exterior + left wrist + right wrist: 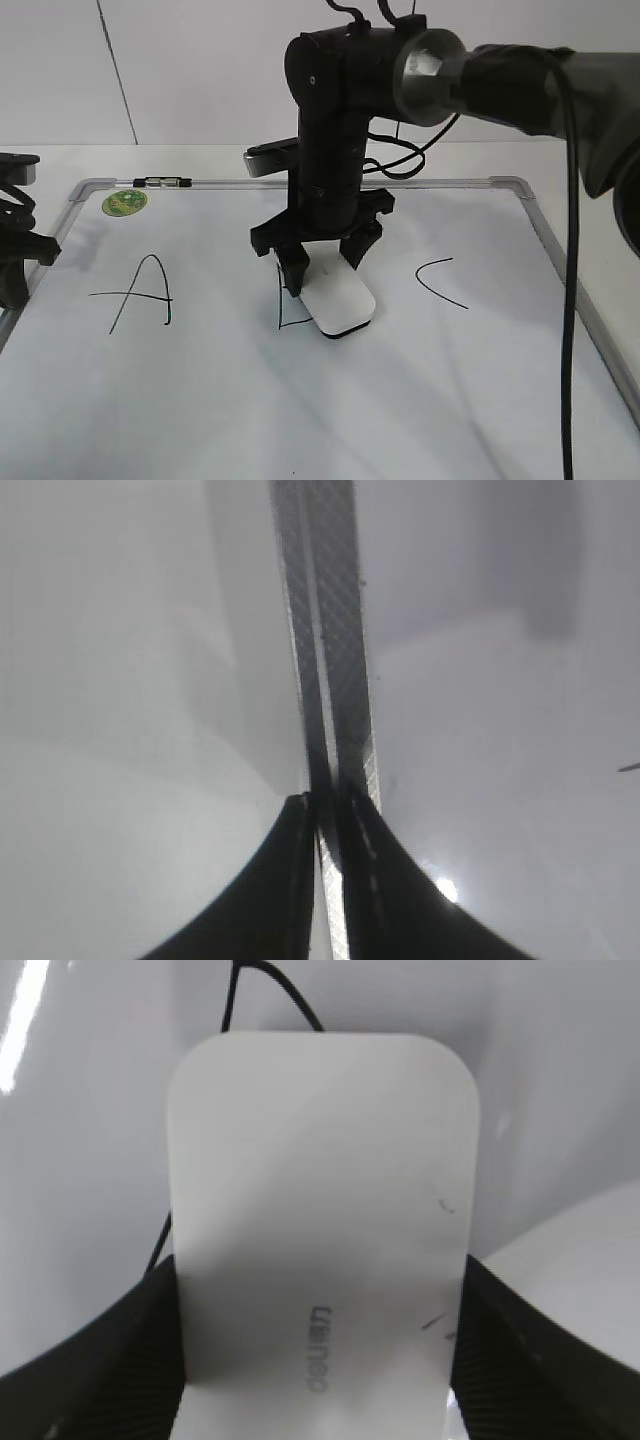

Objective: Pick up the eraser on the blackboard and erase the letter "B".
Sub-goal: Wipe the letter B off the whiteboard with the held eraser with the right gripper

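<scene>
The white eraser (341,306) lies flat on the blackboard (300,420), over the letter "B" (283,312). Only the B's left stroke and bottom line show beside it. My right gripper (325,272) comes down from above and is shut on the eraser's two long sides. In the right wrist view the eraser (320,1190) fills the space between the jaws (318,1310), with black strokes of the B (268,995) showing past its far edge. My left gripper (18,262) is shut and empty at the board's left edge. Its jaws (326,802) are over the grey frame (340,630).
The letter "A" (140,292) is left of the eraser and the "C" (440,283) is right of it. A green sticker (125,203) and a small marker (160,182) are at the board's far left corner. The right arm's cable (570,300) hangs over the board's right side.
</scene>
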Controlling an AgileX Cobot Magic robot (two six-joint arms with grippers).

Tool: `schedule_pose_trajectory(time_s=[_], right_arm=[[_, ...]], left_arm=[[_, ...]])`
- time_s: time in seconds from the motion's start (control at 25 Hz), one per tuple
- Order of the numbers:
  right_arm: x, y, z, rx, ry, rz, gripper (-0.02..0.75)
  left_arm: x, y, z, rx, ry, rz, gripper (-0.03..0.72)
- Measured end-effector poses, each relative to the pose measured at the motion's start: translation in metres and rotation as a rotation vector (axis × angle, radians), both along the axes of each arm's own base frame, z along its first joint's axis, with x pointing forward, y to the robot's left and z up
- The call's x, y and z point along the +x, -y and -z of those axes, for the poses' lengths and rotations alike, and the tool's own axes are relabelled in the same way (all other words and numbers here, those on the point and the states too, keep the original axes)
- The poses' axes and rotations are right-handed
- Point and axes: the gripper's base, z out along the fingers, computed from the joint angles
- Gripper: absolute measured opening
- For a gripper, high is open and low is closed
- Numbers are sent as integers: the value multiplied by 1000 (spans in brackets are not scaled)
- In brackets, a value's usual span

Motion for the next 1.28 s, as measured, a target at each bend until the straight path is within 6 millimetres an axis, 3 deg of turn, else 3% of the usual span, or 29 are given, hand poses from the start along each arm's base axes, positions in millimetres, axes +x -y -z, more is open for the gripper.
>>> schedule_pose_trajectory(time_s=[0.24, 0.72, 1.28], right_arm=[[-3, -4, 1, 19, -13, -34, 547], [-37, -53, 2, 27, 42, -297, 547], [-35, -51, 4, -12, 68, -292, 547]], left_arm=[[0, 0, 0, 0, 0, 0, 38], [-2, -1, 0, 9, -24, 6, 39], [-3, -2, 0, 13, -30, 6, 39]])
